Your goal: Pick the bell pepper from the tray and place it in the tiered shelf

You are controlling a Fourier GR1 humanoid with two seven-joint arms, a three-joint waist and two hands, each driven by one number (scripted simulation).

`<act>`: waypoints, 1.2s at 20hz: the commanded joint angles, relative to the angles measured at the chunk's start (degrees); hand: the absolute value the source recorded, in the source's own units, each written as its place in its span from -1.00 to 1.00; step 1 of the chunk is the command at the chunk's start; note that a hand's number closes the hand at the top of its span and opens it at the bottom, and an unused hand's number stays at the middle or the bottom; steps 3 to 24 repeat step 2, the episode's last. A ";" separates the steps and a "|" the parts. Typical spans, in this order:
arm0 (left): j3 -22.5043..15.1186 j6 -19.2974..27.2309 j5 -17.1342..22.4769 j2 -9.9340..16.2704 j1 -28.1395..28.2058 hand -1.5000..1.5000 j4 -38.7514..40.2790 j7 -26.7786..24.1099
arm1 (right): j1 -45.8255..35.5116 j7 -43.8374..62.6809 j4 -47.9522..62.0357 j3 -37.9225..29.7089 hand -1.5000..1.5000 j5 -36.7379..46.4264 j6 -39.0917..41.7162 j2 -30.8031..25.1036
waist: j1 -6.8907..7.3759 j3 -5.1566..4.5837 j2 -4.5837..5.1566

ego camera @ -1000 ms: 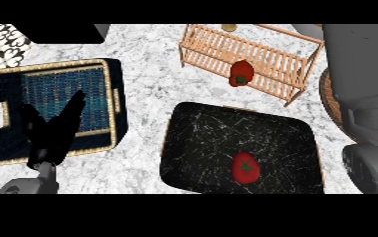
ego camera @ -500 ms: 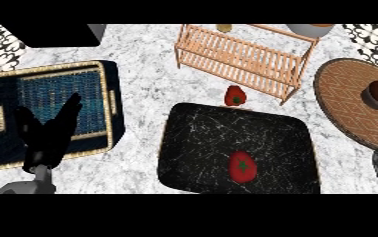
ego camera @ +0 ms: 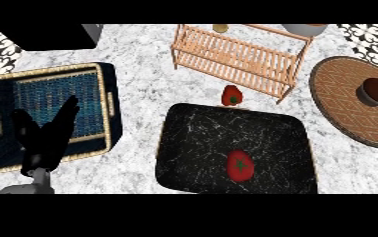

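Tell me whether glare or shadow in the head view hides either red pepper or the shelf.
Head view: no glare; lighting is flat and even. The pepper on the black tray at stands out clearly against the dark surface. The second pepper on the marble counter beside the wooden shelf is unshadowed. The left hand is dark against the blue basket, so its outline blurs.

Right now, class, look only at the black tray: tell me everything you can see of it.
The black tray is a broad, rounded-corner rectangle with a dark, glossy surface veined in white, like black marble, and a raised rim. It lies flat on the marble counter, turned slightly askew, in front of the wooden tiered shelf. One red bell pepper lies in it, right of centre. A second red pepper sits just beyond its far edge; whether they touch is unclear. No hand touches the tray.
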 commanded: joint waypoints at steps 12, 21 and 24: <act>0.31 -1.79 0.34 -1.30 -0.02 0.00 7.06 -1.94 | 9.56 0.03 -11.36 -4.38 -1.00 -8.19 6.93 -3.22 | -0.22 -0.79 0.85; 0.31 -1.79 0.34 -1.30 -0.02 0.00 7.06 -1.94 | 9.56 0.03 -11.36 -4.38 -1.00 -8.19 6.93 -3.22 | -0.22 -0.79 0.85; 0.31 -1.79 0.34 -1.30 -0.02 0.00 7.06 -1.94 | 9.56 0.03 -11.36 -4.38 -1.00 -8.19 6.93 -3.22 | -0.22 -0.79 0.85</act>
